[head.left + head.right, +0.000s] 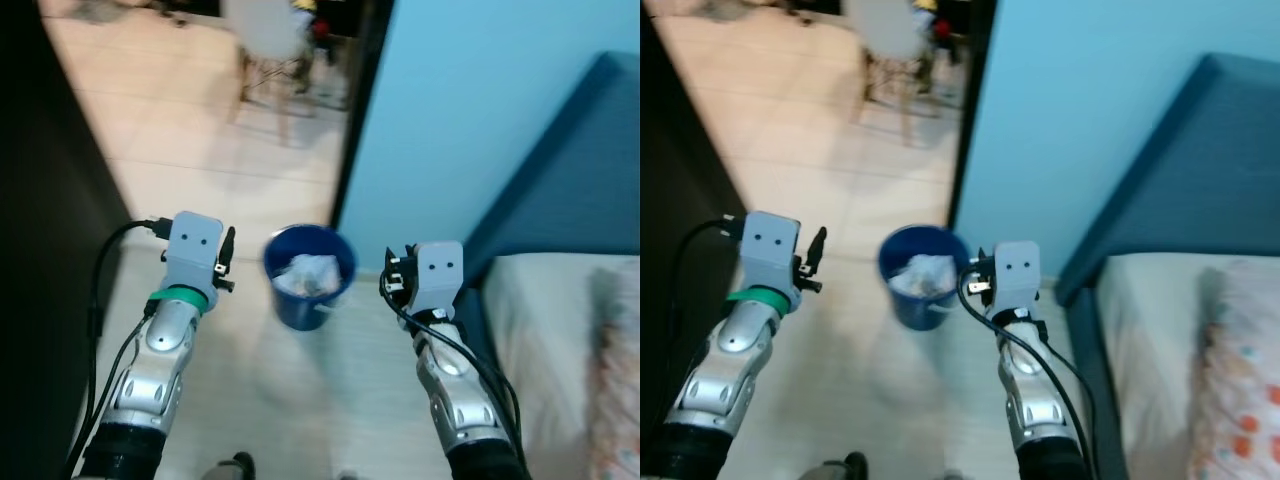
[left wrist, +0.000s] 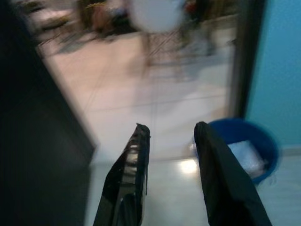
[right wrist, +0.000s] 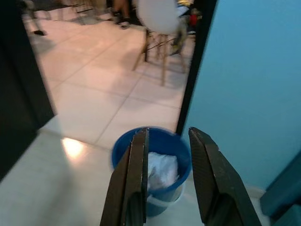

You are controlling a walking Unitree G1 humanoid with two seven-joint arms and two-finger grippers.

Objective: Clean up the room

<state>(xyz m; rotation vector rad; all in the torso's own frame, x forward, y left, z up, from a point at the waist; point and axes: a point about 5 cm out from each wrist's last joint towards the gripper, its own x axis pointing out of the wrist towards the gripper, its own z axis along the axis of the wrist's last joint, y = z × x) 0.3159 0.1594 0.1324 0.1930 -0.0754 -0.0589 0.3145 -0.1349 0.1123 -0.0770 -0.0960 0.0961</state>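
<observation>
Head views: the bin (image 1: 310,276) stands on the floor (image 1: 250,390) by the blue wall (image 1: 470,110), crumpled paper (image 1: 308,272) inside, between both raised arms.

Left wrist: left end effector (image 2: 171,136) apart, empty.

Right wrist: right end effector (image 3: 167,141) apart, empty, aimed at the bin. Likely between pickups; next, find more litter.

Pale tiled floor (image 1: 200,150), blue bin (image 1: 310,277) of white scraps, chair (image 1: 270,40) beyond

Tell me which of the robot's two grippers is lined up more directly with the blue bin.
The right gripper. Its wrist view frames the blue bin between its open fingers, while the left gripper has the bin off to one side, past one finger.
</observation>
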